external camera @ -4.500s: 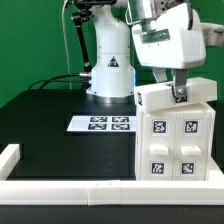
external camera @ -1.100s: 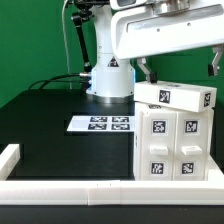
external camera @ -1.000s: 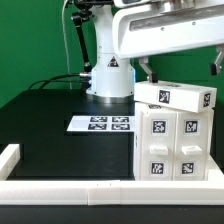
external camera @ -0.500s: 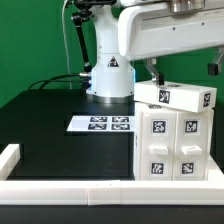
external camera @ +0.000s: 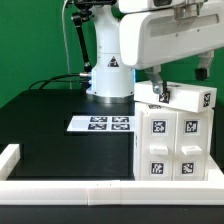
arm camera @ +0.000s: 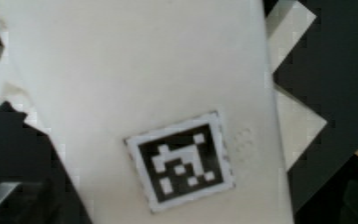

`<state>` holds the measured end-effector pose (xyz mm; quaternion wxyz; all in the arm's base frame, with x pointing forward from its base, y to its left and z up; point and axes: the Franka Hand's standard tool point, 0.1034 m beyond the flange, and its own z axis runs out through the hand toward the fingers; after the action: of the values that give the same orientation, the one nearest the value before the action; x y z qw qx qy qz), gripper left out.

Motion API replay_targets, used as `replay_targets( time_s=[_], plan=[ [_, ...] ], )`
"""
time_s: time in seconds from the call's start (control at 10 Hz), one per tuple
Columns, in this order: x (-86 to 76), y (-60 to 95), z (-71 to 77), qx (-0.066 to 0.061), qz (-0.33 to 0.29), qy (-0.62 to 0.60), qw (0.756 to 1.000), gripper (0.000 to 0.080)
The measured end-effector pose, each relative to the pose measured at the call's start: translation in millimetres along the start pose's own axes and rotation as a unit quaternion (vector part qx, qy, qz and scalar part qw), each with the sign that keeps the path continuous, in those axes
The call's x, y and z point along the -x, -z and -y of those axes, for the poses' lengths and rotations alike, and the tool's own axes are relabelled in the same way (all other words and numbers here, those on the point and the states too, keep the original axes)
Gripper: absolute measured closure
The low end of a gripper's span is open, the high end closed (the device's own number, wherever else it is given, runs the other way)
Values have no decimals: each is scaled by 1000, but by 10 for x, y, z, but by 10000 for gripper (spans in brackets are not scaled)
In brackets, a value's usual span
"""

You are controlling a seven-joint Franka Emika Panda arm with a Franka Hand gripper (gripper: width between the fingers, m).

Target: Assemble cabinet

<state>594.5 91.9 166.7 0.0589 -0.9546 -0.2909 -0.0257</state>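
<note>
White plastic box-shaped cabinet (external camera: 176,132) is standing on the black counter (external camera: 60,150) at the exterior view's right, its front face carrying four square black-and-white tags and its top slab carrying three more. It is sitting just behind the low white border rail (external camera: 70,185) that is running along the counter's near edge.

Robot arm's large white wrist housing is hanging directly over the cabinet's top. The gripper (external camera: 161,92) is reaching down at the cabinet's top slab on the exterior view's left side; a dark finger (external camera: 158,85) is showing there against the white panel. The jaws are wide open.

Wrist view is filling with a close white panel of the cabinet (arm camera: 149,110), one tag on it tilted; edges blurred.

Flat white marker board (external camera: 101,124) is lying on the counter near the arm's white base (external camera: 110,75), its right end reaching the cabinet's left side in the exterior view.
</note>
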Motion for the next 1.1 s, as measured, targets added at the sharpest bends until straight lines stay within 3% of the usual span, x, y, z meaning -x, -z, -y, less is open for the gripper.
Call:
replay_targets(
  time_s=[0.5, 0.7, 1.1],
  plan=[
    [96, -97, -38, 2, 1, -6, 1000, 2],
    [95, -97, -38, 2, 1, -23, 1000, 247],
    [90, -95, -39, 3, -3, -151, 989, 242]
  ],
)
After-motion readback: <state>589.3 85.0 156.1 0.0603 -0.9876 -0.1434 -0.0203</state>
